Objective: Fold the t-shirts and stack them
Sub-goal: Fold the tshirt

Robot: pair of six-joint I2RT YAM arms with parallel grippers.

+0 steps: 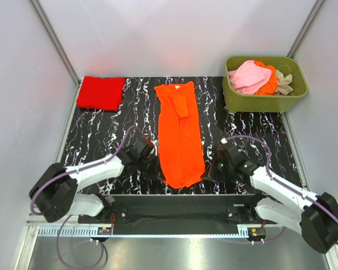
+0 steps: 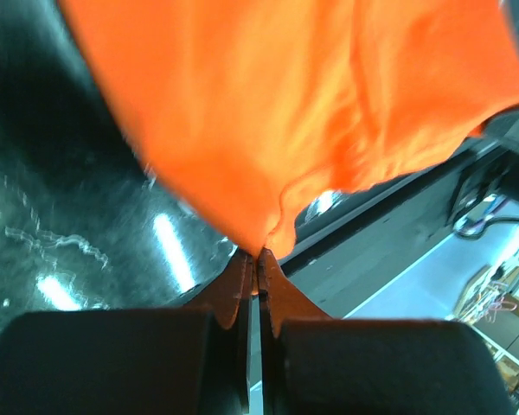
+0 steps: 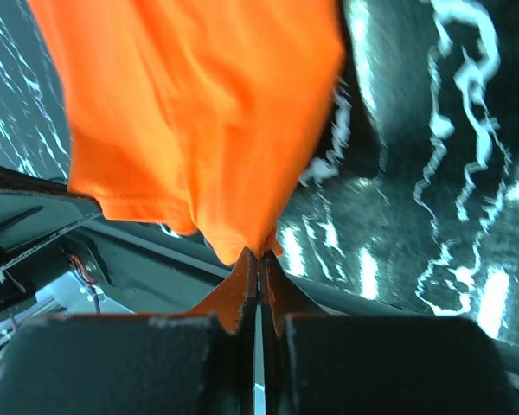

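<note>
My worktop is black, veined white like marble, boxed in by pale grey walls. The bright orange cloth t-shirt lies on it as a long central strip. My left gripper and right gripper each pinch a near hem corner. A folded red t-shirt sits far left, and an olive-green plastic tub far right.

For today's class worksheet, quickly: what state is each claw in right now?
Left claw: closed, pinching a near corner of the bright orange cloth t-shirt.
Right claw: closed, pinching the same shirt's other near corner.
</note>
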